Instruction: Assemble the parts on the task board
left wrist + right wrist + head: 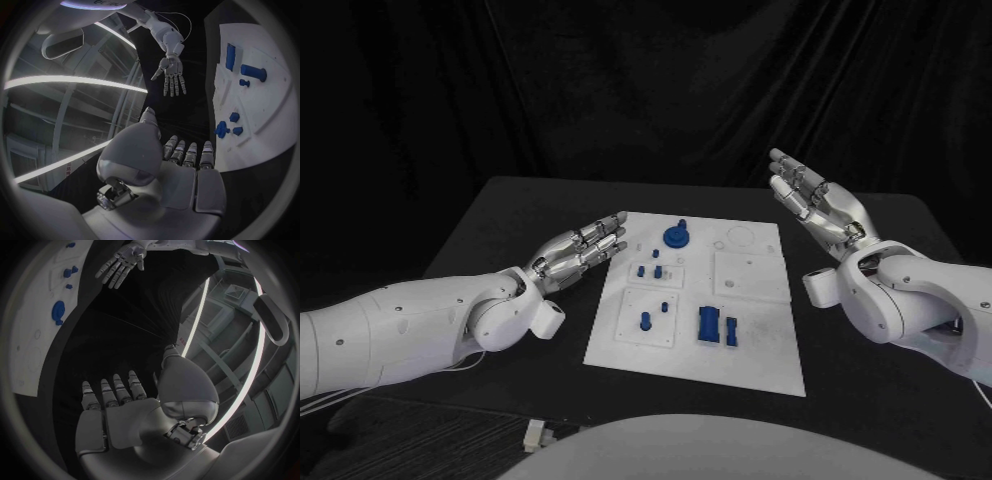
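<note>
The white task board (pixel 759 330) lies in the middle of the black table. On it are a round blue disc with a knob (pixel 678 236), small blue pegs (pixel 648 271), a blue pin (pixel 646 321) and two upright blue blocks (pixel 717 326). My left hand (pixel 583 250) hovers open, palm inward, just off the board's left edge, holding nothing. My right hand (pixel 819 207) is raised open beyond the board's far right corner, fingers spread. The left wrist view shows the board (pixel 265 107), its blue parts (pixel 252 72) and my right hand (pixel 170 75); the right wrist view shows the board (pixel 44 315) and my left hand (pixel 122 262).
The black table (pixel 516 215) has bare room on both sides of the board. A dark curtain hangs behind the table's far edge. A white cable (pixel 488 357) trails below my left arm.
</note>
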Tool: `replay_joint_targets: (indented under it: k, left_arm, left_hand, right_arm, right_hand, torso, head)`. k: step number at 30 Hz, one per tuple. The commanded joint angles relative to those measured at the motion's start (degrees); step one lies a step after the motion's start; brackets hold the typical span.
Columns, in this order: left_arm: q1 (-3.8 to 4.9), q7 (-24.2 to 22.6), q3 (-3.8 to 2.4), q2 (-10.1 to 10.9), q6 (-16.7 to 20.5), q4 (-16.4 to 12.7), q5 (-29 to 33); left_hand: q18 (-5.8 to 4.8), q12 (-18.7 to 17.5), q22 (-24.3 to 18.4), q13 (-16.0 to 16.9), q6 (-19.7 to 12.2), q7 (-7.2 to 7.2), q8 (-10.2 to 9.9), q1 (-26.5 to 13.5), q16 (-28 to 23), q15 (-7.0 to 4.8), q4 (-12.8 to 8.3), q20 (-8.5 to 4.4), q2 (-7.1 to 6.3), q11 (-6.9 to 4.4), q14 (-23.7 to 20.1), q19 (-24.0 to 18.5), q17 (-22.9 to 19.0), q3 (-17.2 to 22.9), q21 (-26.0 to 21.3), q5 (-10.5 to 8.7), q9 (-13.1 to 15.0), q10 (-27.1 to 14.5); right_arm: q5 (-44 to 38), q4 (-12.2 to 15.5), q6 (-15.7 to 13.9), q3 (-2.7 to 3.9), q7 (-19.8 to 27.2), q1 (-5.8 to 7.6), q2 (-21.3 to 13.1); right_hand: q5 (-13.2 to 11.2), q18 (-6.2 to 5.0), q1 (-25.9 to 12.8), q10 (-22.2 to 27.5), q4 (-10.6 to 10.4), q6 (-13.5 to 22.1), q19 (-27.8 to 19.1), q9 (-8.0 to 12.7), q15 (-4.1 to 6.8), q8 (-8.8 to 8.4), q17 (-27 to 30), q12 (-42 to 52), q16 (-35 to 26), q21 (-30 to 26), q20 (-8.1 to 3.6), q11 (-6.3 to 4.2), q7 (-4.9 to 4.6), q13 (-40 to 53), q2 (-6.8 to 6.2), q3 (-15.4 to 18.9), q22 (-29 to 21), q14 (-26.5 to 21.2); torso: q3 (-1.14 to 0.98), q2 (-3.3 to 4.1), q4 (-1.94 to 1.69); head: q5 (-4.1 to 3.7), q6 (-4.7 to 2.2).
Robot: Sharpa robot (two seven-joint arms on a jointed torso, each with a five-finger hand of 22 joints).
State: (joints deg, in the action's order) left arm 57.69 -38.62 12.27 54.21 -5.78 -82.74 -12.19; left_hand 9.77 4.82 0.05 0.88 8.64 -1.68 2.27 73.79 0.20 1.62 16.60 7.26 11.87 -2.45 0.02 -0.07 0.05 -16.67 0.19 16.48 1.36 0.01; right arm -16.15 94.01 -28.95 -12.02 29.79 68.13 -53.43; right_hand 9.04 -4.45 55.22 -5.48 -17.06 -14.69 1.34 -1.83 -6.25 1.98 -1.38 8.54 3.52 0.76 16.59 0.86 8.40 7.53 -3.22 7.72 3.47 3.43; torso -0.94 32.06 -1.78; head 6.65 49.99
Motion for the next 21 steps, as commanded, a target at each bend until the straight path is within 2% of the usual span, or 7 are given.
replay_joint_targets:
  k: [1, 5, 6, 8, 12, 13, 21]
  left_arm:
    - [0.07, -11.1, -0.07, -0.1, 3.1, -0.2, 0.1]
    - [0.06, -11.2, -0.07, -0.3, 3.0, -0.1, 0.1]
    - [0.00, 0.0, 0.00, -0.1, 1.5, 0.0, 0.0]
    - [0.01, 0.0, -0.06, -0.1, 1.7, 0.0, 0.1]
    - [0.13, 0.4, -0.64, -0.6, 4.0, -0.4, 0.6]
    - [0.17, 0.6, -0.84, -0.7, 4.8, -0.5, 0.8]
    - [0.76, 2.7, -3.76, -3.0, 16.3, -2.2, 3.7]
  left_hand:
    - [-0.07, -0.3, 0.0, -0.1, 0.2, -0.44, -0.3, -0.4, -0.2, -0.40, 0.1, -0.40, -0.08, -0.44, 0.0, 0.1, -0.1, -0.4, -0.2, -0.14, 0.0, 0.0]
    - [-0.18, -0.3, 0.0, -0.1, 0.4, -0.39, -0.4, -0.2, -0.2, -0.29, 0.1, -0.46, 0.13, -0.31, 0.0, 0.1, -0.1, -0.2, -0.2, 0.68, 0.0, 0.0]
    - [-2.93, -4.8, 0.0, -0.9, -2.5, 1.68, -2.3, -22.1, -0.2, -1.62, -4.9, -2.18, -3.56, 2.45, 0.0, 0.1, -0.1, 4.9, -0.2, -4.60, -1.4, 0.0]
    - [-2.93, -4.8, 0.0, -0.9, -2.5, 1.68, -2.3, -23.7, -0.2, -1.62, -5.2, -2.43, -3.73, 2.45, 0.0, 0.1, -0.1, 5.2, -0.2, -4.81, -1.4, 0.0]
    - [-3.93, -4.8, 0.0, -0.9, -3.4, 1.68, -2.3, -31.9, -0.2, -1.62, -7.1, -3.25, -5.04, 2.45, 0.0, 0.1, -0.1, 7.1, -0.2, -6.73, -1.4, 0.0]
    - [-3.93, -4.8, 0.0, -0.9, -3.6, 1.68, -2.3, -33.6, -0.2, -1.62, -7.4, -7.26, -5.31, 2.45, 0.0, 0.1, -0.1, 7.5, -0.2, -7.10, -1.4, 0.0]
    - [-5.17, -4.8, 0.0, -0.9, -8.6, 1.68, -2.3, -45.0, -0.2, -1.62, -10.0, -7.26, -7.15, 2.45, 0.0, 0.1, -0.1, 10.1, -0.2, -9.78, -1.4, 0.0]
  right_arm:
    - [4.2, -0.4, 4.8, 0.08, 6.8, -0.42, 0.4]
    - [3.3, -0.8, 5.5, 0.08, 7.1, -0.67, 0.9]
    - [2.1, -0.7, 2.5, 0.04, 3.7, -0.49, 0.8]
    - [2.3, -0.7, 2.2, 0.20, 3.6, -0.59, 0.9]
    - [4.1, -1.2, 0.0, 1.73, 3.2, -1.55, 1.9]
    - [4.8, -1.3, -0.8, 2.29, 3.0, -1.90, 2.3]
    - [12.7, -3.2, -10.8, 9.05, 0.9, -6.12, 6.8]
  right_hand:
    - [-0.4, 0.27, 0.7, 0.9, 0.0, -0.1, -0.5, 0.0, -0.42, -0.15, 0.0, 0.5, 0.1, -0.3, -0.10, 0.34, -0.82, -0.7, -0.21, -0.5, -0.5, -0.6]
    - [-0.5, -0.01, 0.9, 1.1, 0.1, -0.4, -0.5, -0.1, -0.70, -0.11, 0.0, 1.4, 0.5, -0.3, -0.17, 0.64, -1.36, -1.0, 1.20, -0.9, -0.6, -0.6]
    - [-2.9, 4.45, -16.0, 5.5, 5.2, 4.2, -1.3, 1.8, 1.55, -1.98, 1.4, -2.0, -3.5, -0.8, -5.12, -0.86, -3.12, -2.9, 3.22, -2.7, -3.5, -3.4]
    - [-4.5, 4.45, -25.1, 5.5, 8.2, 6.8, -1.3, 1.8, 6.25, -1.98, 1.4, -3.5, -3.5, -0.8, -8.04, -0.86, -8.40, -7.5, 3.22, -7.7, -3.5, -3.4]
    - [-9.0, 4.45, -42.1, 5.5, 17.1, 14.7, -1.3, 1.8, 6.25, -1.98, 1.4, -8.5, -3.5, -0.8, -16.59, -0.86, -8.40, -7.5, 3.22, -7.7, -3.5, -3.4]
    - [-9.0, 4.45, -44.3, 5.5, 17.1, 14.7, -1.3, 1.8, 6.25, -1.98, 1.4, -8.5, -3.5, -0.8, -16.59, -0.86, -8.40, -7.5, 3.22, -7.7, -3.5, -3.4]
    - [-9.0, 4.45, -55.2, 5.5, 17.1, 14.7, -1.3, 1.8, 6.25, -1.98, 1.4, -8.5, -3.5, -0.8, -16.59, -0.86, -8.40, -7.5, 3.22, -7.7, -3.5, -3.4]
  torso:
    - [-0.01, -0.14, 0.27]
    - [-0.03, -0.05, 0.36]
    - [0.00, -0.09, 0.22]
    - [0.01, -0.09, 0.23]
    - [0.08, -0.15, 0.34]
    - [0.10, -0.17, 0.39]
    - [0.45, -0.47, 0.96]
  head:
    - [0.06, 0.01]
    - [0.07, 0.01]
    - [0.07, 0.00]
    - [0.01, -0.12]
    - [-0.47, -1.25]
    - [-0.65, -1.66]
    - [-3.13, -7.42]
